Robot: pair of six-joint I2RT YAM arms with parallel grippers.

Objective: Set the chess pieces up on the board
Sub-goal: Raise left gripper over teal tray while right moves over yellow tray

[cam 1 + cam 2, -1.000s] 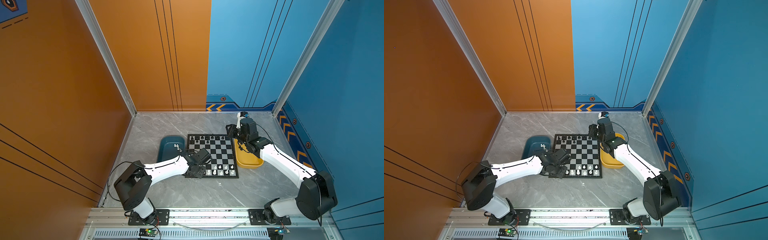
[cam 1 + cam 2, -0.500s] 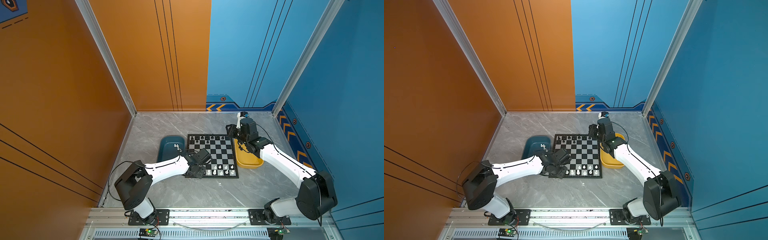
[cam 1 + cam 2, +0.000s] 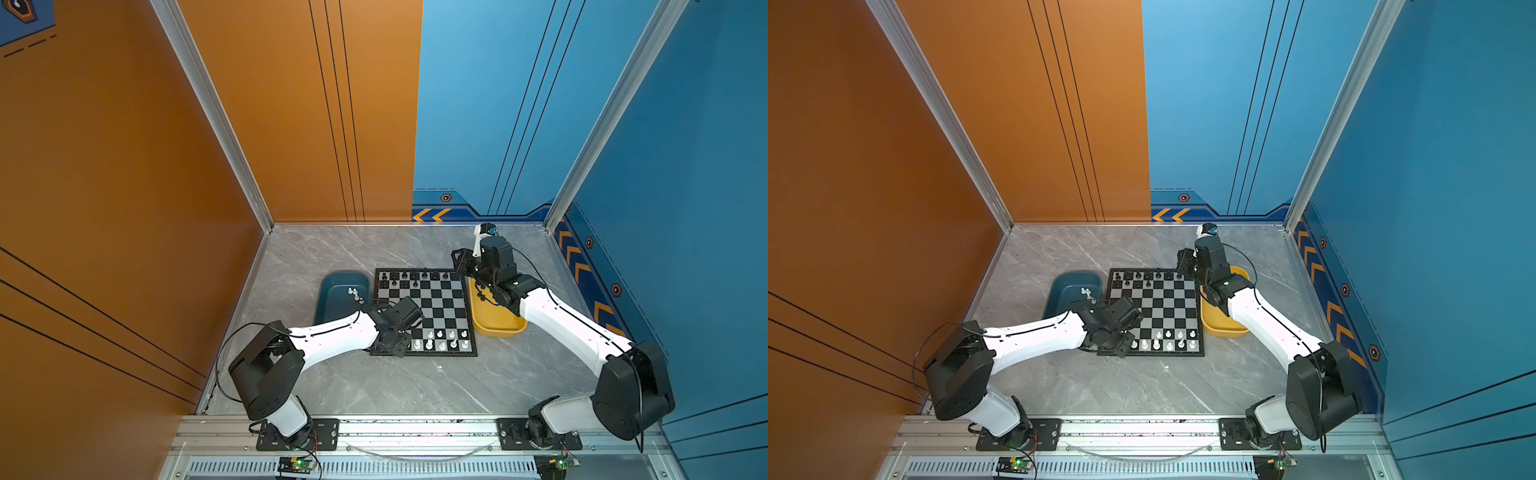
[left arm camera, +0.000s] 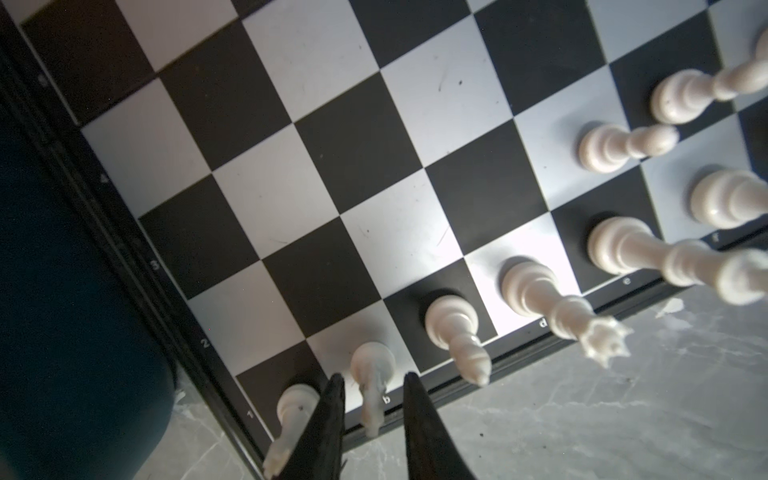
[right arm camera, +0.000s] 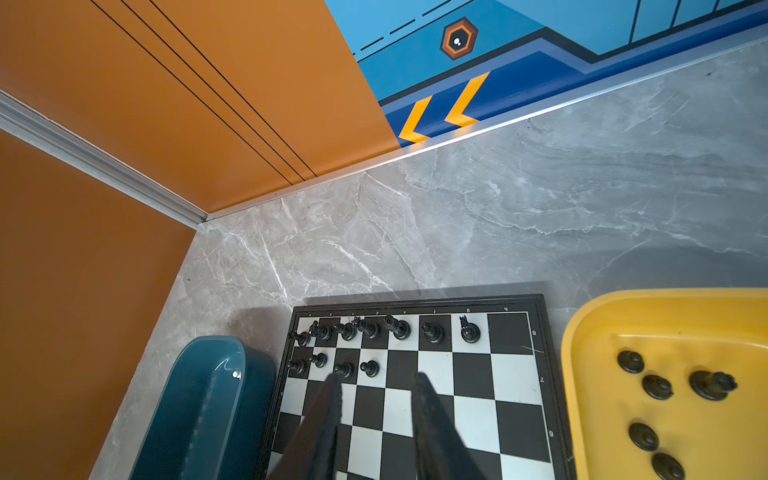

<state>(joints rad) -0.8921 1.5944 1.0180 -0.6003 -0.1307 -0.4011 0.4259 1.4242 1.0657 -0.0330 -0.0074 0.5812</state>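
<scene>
The board (image 3: 436,305) (image 3: 1167,307) lies in the middle of the table. Black chess pieces (image 3: 413,276) fill its far rows and white ones (image 3: 440,343) its near rows. My left gripper (image 4: 372,375) is low over the near left corner, open. A white knight (image 4: 372,359) stands on the board between its fingers with a gap on each side. A white rook (image 4: 297,405) stands beside it, partly behind one finger. My right gripper (image 5: 376,376) hovers open and empty above the far right corner (image 3: 461,259).
The teal tray (image 3: 336,299) left of the board holds a few white pieces (image 3: 354,293). Right of the board, the yellow tray (image 5: 590,332) holds several black pieces (image 5: 656,386). A bishop (image 4: 453,324), queen (image 4: 540,295) and king (image 4: 623,249) stand along the near row.
My left gripper's jaws have parted and let go of the white knight, which stays standing on its square. Neither arm has visibly shifted.
</scene>
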